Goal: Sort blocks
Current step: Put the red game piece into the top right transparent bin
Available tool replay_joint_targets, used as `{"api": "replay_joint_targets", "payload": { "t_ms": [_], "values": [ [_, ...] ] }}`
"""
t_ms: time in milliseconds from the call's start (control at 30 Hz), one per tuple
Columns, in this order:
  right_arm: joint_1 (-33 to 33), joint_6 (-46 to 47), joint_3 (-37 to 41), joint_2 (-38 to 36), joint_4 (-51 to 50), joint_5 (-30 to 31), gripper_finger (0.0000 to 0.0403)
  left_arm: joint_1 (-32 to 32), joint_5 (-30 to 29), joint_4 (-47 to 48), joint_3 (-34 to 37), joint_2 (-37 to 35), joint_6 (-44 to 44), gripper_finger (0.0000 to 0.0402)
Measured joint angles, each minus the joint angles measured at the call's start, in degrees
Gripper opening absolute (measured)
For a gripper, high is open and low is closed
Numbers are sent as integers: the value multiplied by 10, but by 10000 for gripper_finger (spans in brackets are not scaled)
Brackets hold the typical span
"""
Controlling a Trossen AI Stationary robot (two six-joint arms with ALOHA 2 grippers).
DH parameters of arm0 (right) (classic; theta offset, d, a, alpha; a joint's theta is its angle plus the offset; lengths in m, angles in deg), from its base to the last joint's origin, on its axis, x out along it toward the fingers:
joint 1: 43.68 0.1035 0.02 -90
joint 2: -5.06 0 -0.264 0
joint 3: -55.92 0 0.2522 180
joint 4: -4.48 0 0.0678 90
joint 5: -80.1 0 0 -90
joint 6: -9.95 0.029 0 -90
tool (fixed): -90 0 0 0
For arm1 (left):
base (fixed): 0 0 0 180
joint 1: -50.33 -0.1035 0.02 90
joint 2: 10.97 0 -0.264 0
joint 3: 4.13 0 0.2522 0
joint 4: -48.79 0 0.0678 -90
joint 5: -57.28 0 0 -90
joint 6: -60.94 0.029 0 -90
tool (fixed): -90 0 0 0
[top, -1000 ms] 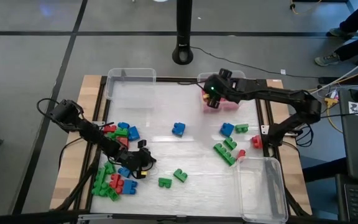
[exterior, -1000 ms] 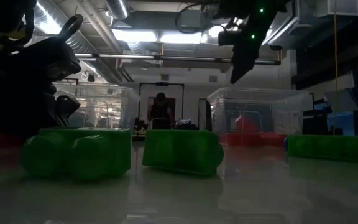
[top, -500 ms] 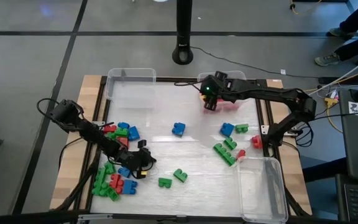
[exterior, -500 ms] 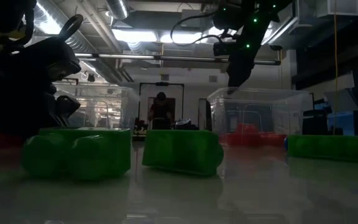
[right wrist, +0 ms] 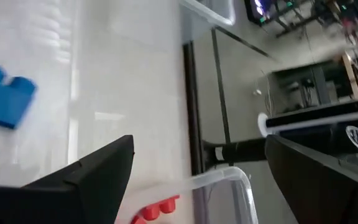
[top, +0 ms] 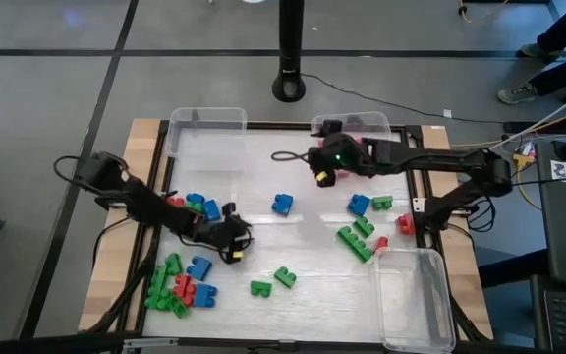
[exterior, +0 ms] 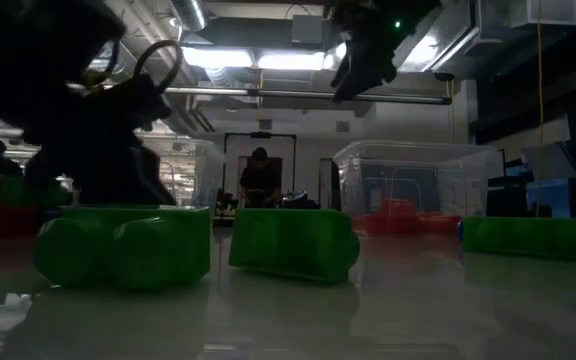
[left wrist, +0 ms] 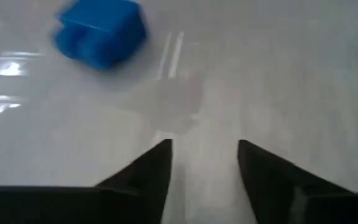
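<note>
Clearly, the blocks (top: 187, 278) you must sort look light, hard and rather slippery, so I judge it best to take each one across its flat side walls, not over the studs, because it can shoot out from the fingers on this glossy table (top: 303, 246). Most of them lie in a heap just beside the left gripper (top: 232, 243), and others are scattered well away from the lone blue block (top: 282, 204) in the middle. The left gripper stands apart-fingered and holds nothing; its wrist view shows bare table between the fingers and a blue block (left wrist: 100, 31) ahead. The right gripper (top: 322, 167) is spread wide and also empty, near the bin with red pieces (top: 364, 165). How many red pieces lie in that bin is hard to see, and the heap hides some blocks under others.
</note>
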Motion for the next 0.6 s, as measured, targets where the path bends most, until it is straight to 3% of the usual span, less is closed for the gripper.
{"api": "replay_joint_targets", "payload": {
  "t_ms": [167,300,467,600],
  "values": [
    [32,1,0,-14,-32,1,363,-32,0,215,-60,-113,24,238],
    [51,14,0,-12,-56,3,363,-43,-2,392,-105,-199,-32,246],
    [85,17,0,-10,-48,18,363,-49,5,586,-131,-276,-185,242],
    [114,21,0,-10,-47,49,363,-51,57,717,-137,-300,-340,244]
  ]
}}
